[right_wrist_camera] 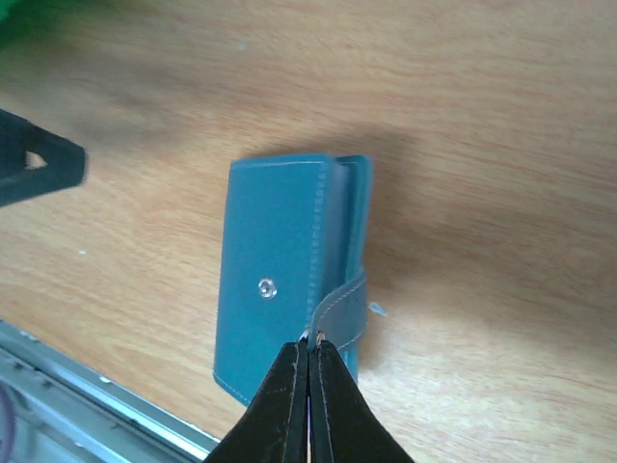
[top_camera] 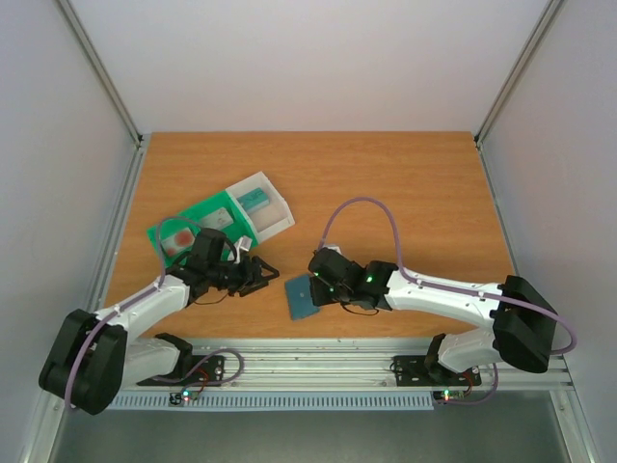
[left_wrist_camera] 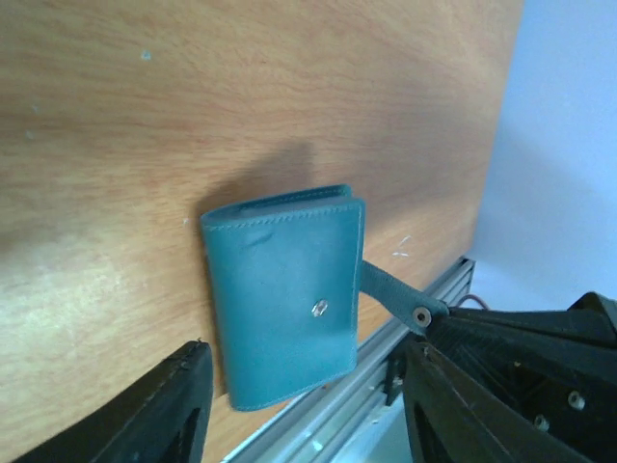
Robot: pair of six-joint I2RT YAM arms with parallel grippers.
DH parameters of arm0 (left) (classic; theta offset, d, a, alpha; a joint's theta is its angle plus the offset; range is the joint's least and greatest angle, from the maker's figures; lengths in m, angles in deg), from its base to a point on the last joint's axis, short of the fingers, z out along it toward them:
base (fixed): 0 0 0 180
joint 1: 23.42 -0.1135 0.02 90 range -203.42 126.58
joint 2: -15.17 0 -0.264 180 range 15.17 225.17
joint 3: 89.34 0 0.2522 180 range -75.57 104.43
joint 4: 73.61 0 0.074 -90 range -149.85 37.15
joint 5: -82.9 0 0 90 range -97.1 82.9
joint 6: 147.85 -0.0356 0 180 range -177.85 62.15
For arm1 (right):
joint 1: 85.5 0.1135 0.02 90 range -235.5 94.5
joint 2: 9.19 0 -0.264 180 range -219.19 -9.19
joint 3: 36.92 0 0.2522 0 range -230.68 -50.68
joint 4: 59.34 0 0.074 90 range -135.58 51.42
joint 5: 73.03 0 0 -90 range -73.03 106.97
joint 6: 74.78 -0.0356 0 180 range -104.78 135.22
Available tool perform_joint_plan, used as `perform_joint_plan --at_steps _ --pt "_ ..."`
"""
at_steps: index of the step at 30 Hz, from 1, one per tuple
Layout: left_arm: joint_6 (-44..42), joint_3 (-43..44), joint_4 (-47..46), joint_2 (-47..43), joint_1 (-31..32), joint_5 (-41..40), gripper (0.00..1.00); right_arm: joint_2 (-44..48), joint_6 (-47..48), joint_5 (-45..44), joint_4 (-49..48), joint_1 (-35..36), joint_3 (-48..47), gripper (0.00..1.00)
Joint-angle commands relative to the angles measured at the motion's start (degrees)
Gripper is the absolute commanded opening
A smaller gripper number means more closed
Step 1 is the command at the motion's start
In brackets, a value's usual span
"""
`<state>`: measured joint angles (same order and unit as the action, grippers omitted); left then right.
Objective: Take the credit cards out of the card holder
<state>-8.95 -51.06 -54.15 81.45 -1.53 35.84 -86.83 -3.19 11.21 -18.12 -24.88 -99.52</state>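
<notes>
The card holder lies shut and flat on the table, close to the near edge and between our two arms. Our right fingers are pressed fully together on the end of its side tab, which has been drawn off the snap stud on the cover. Our left fingers stand well apart with nothing in them, just left of the holder and not touching it. No credit cards show at the holder, since its covers are closed over the pockets. A pale piece with a reddish mark lies in the green-and-clear tray at the far left, but we cannot tell what it is. We judge the holder to be light, soft and bendy, so it is likely to slide on the smooth wood or fold rather than open cleanly if pulled by the tab alone. One pair of fingers would best pin or pinch a cover near the spine while the other lifts the free edge. The cards themselves are likely thin, stiff and slick, so we would take each by an exposed short edge and draw it straight along its pocket.
</notes>
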Motion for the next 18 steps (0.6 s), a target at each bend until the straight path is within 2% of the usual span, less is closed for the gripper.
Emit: perform_joint_plan --at_steps 1,8,18 --pt "-4.14 3.1 4.48 -0.56 0.26 -2.88 0.58 0.17 -1.35 -1.27 0.0 -0.93 1.49 0.01" --pt "-5.54 2.25 5.68 -4.27 0.3 -2.69 0.67 2.81 -1.14 -0.01 0.44 -1.05 1.03 0.01" --pt "-4.61 -1.31 3.83 -7.85 0.26 -0.58 0.71 4.84 -1.98 11.22 -8.04 -1.03 1.22 0.01"
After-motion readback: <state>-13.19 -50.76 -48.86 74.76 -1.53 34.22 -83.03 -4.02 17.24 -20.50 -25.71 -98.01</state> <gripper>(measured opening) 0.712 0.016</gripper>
